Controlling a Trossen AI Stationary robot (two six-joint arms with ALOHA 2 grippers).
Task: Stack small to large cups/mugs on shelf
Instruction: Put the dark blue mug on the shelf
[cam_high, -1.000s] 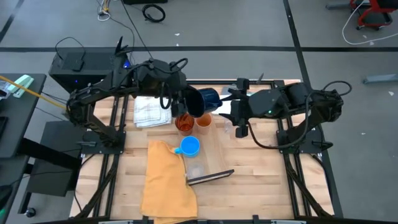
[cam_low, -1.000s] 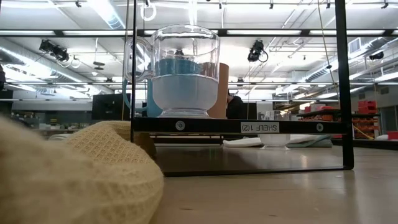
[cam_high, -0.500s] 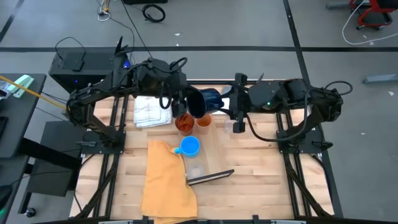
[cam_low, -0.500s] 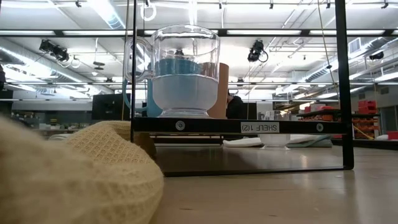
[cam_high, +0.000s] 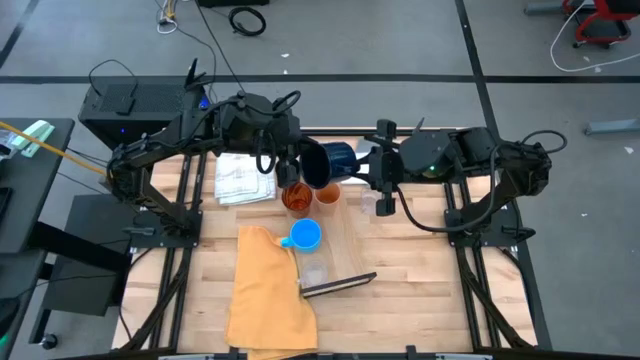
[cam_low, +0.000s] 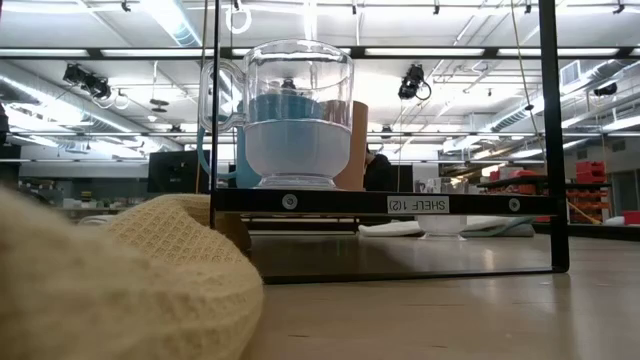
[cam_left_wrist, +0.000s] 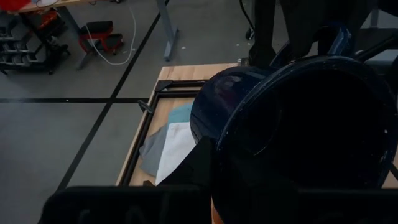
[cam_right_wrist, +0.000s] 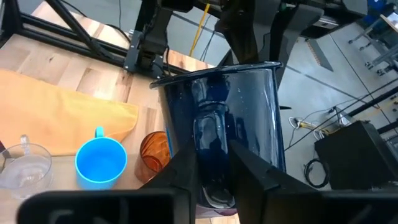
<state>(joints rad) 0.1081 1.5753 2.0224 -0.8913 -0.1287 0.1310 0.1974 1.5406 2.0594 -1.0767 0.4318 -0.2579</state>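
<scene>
The dark navy mug (cam_high: 334, 160) hangs above the far middle of the worktop (cam_high: 420, 290), tipped on its side between the two arms: the left gripper (cam_high: 305, 168) is clamped on its rim, and the right gripper (cam_right_wrist: 214, 163) has its two fingers set around the mug's handle (cam_right_wrist: 212, 127), closing on it. Both arms reach inward from their sides, wrists meeting at the mug. Glossy and deep blue, it hovers just beyond the orange tumbler (cam_high: 297, 197) and peach cup (cam_high: 327, 193), with the bright blue mug (cam_high: 304, 235) nearer.
</scene>
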